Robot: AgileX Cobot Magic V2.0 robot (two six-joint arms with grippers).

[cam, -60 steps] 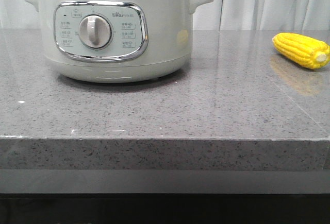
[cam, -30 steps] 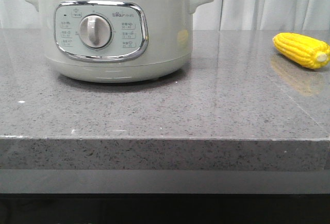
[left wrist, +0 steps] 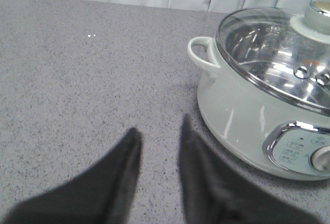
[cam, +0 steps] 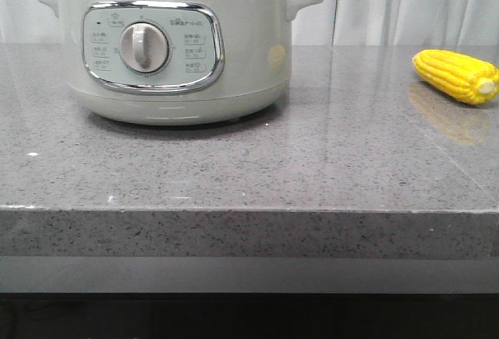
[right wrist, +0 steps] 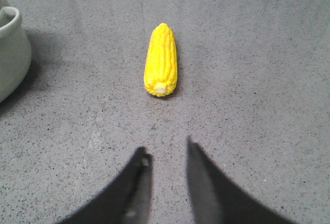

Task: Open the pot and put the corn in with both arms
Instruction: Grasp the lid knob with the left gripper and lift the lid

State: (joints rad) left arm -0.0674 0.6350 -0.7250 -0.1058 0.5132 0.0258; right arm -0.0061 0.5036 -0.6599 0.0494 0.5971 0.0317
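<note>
Pale grey-green round electric pot (left wrist: 242, 116), glass lid on: beside open, empty left gripper (left wrist: 160, 136). Bright yellow corn cob (right wrist: 161, 59): ahead of open, empty right gripper (right wrist: 166, 154).

The front view sits low at the desk (cam: 249, 175) edge, facing forward, close to the pot (cam: 171, 51). The left wrist view looks down from above beside that same pot (left wrist: 258, 105). The right wrist view looks down along the corn (right wrist: 161, 59), also visible front right (cam: 456, 75).
</note>
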